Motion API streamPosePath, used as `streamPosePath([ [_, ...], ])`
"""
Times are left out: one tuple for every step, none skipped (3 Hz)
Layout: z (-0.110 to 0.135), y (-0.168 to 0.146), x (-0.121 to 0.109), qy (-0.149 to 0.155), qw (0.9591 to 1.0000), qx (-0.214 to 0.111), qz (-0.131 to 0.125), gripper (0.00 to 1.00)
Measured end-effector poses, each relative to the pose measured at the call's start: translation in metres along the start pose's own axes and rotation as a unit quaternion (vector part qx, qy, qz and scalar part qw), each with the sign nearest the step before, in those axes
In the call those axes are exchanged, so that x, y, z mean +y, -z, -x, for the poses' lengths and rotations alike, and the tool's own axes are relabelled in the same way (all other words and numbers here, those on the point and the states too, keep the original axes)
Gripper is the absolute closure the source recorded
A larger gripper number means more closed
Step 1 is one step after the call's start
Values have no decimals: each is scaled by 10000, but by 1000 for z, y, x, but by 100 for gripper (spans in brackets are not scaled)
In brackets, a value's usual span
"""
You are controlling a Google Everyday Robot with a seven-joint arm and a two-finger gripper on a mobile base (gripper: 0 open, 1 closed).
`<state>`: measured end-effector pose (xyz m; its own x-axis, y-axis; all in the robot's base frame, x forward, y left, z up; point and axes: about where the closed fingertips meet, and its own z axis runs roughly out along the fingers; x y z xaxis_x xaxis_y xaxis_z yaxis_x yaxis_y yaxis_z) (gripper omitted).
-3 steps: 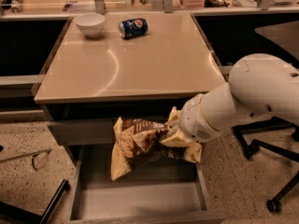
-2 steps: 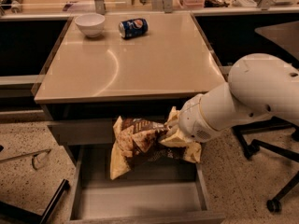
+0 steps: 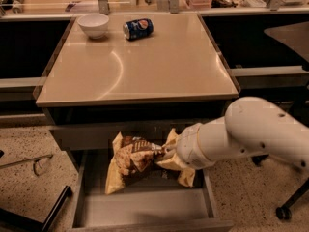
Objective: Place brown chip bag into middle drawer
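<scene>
The brown chip bag (image 3: 134, 162) is crinkled dark brown with pale yellow ends and hangs over the open middle drawer (image 3: 145, 209), its lower left corner near the drawer floor. My gripper (image 3: 166, 154) reaches in from the right on a thick white arm and holds the bag at its right side, in the gap below the closed drawer front above. The fingertips are hidden by the bag and the wrist.
A white bowl (image 3: 93, 24) and a blue soda can (image 3: 138, 28) lying on its side sit at the back of the tan table top (image 3: 140, 66). A closed grey drawer front (image 3: 96, 134) runs above the open drawer. A chair base (image 3: 285, 211) stands on the speckled floor at the right.
The bag has sunk slightly lower into the drawer opening; the arm has moved down with it.
</scene>
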<state>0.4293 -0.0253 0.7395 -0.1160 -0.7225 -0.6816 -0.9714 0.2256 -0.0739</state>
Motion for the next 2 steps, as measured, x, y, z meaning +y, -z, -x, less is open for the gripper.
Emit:
streamPosePath([
  [-24,-50,0,-303,9995,-93,47,100],
  [-24,-49,1,-300,9995,-91,49,100],
])
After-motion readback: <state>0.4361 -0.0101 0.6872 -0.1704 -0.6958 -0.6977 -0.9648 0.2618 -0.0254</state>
